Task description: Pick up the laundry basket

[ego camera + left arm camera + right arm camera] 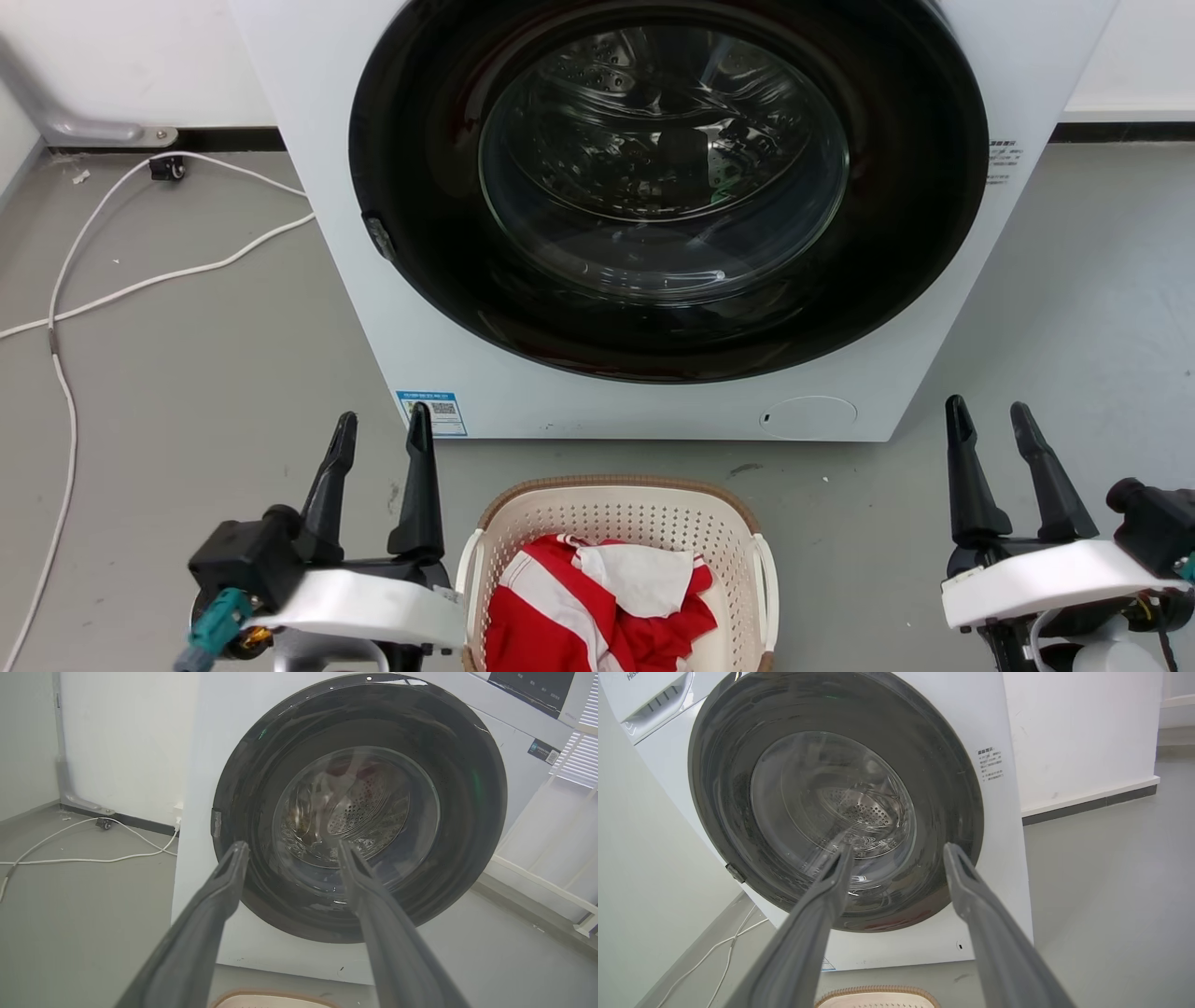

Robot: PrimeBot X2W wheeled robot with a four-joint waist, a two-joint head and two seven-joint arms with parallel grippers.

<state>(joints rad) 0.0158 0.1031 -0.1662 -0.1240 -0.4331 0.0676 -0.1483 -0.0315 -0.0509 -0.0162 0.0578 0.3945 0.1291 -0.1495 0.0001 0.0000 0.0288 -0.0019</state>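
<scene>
Grey floor (187, 392) spreads across the head view, and at twelve o'clock stands the big white washing machine (653, 411). Its dark round door (667, 187) looks closed, the drum glinting behind the glass. Down at six o'clock, just in front of the machine, sits the laundry basket (616, 518), resting on the floor with its cream walls and brown rim showing and its near end cut off by the frame's edge.

Now the arms on either side. The left gripper (384, 417) is at seven o'clock, near the basket's left side, its two dark fingers spread apart with nothing between them. The right gripper (987, 408) is at five o'clock, well apart from the basket's right side, fingers likewise parted and empty. Both point toward the machine, not at the basket.

Inside the basket lies a crumpled red and white garment (579, 607). The white side handles (769, 579) go untouched, and a white cable (168, 277) trails off at ten o'clock.

By the look of it, the pick-up has not begun: no contact, no lift. Everything is left to do: bring the grippers to the handles, close them, and raise the basket.
</scene>
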